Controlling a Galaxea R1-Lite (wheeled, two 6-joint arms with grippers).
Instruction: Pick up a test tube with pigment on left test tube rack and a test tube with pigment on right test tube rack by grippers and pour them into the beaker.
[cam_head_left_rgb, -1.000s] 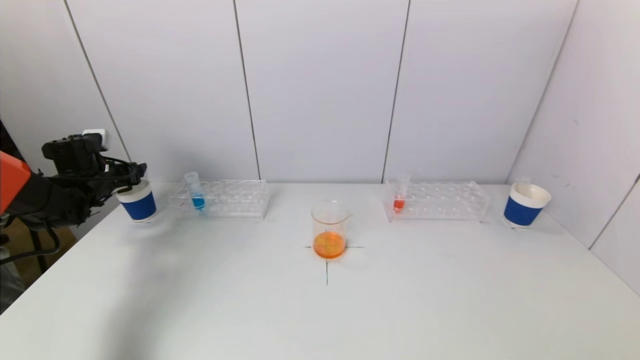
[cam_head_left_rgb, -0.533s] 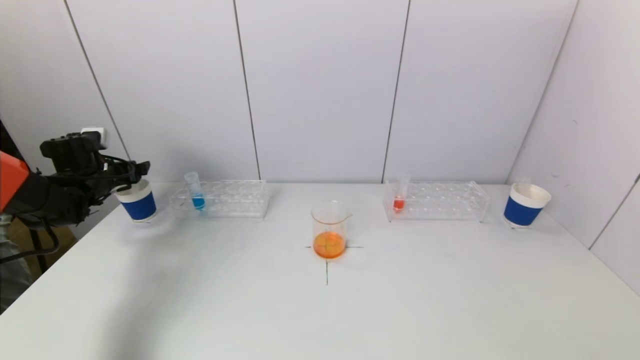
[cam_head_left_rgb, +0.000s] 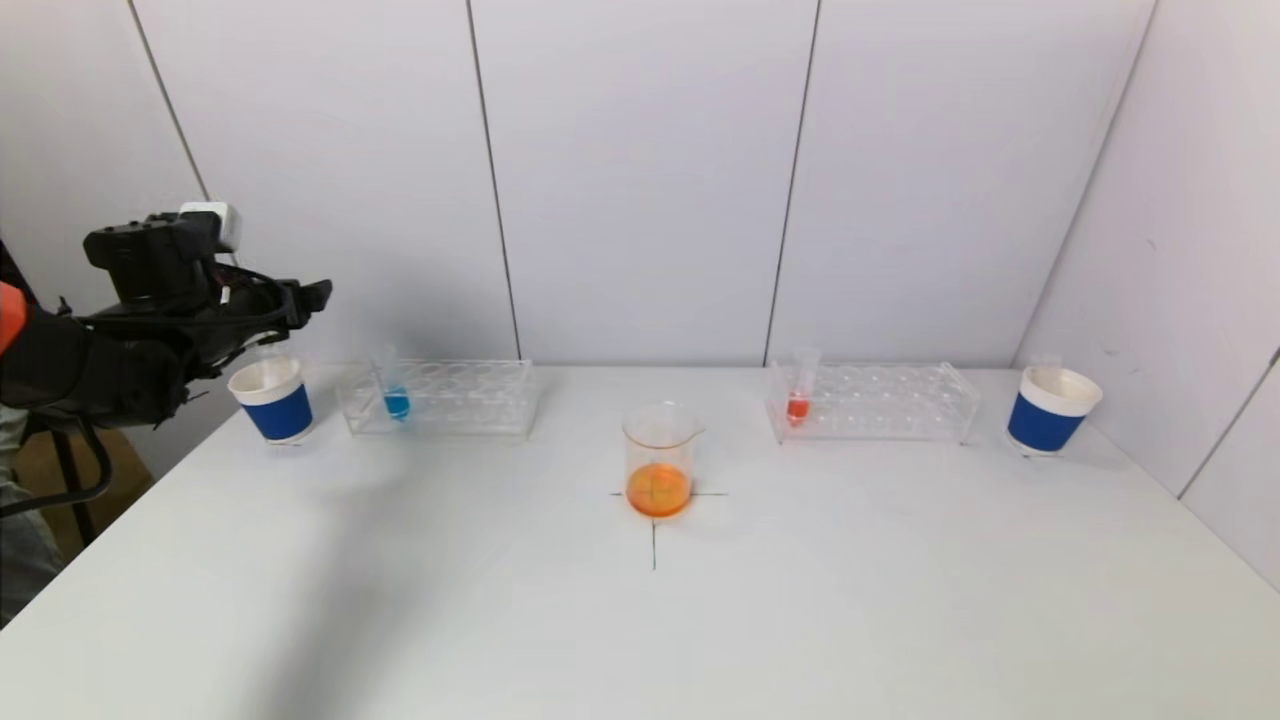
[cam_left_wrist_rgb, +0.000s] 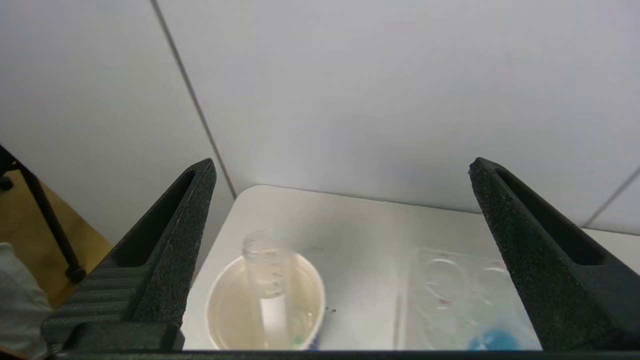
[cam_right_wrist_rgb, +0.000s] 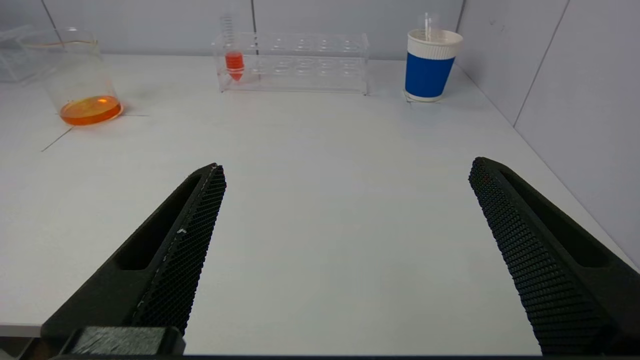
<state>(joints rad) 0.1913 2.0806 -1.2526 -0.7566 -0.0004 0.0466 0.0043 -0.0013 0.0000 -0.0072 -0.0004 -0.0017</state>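
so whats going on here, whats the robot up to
The left gripper hangs open and empty above the left paper cup, where an empty tube stands. The beaker holds orange liquid. A blue-pigment tube and a red-pigment tube sit in their racks. The right gripper is open, low over the table.

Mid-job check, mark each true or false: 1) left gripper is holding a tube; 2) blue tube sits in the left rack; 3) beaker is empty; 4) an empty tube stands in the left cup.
1) False: the left gripper is open and empty above the left cup.
2) True: the blue tube stands in the left rack.
3) False: the beaker holds orange liquid.
4) True: the empty tube stands in it.
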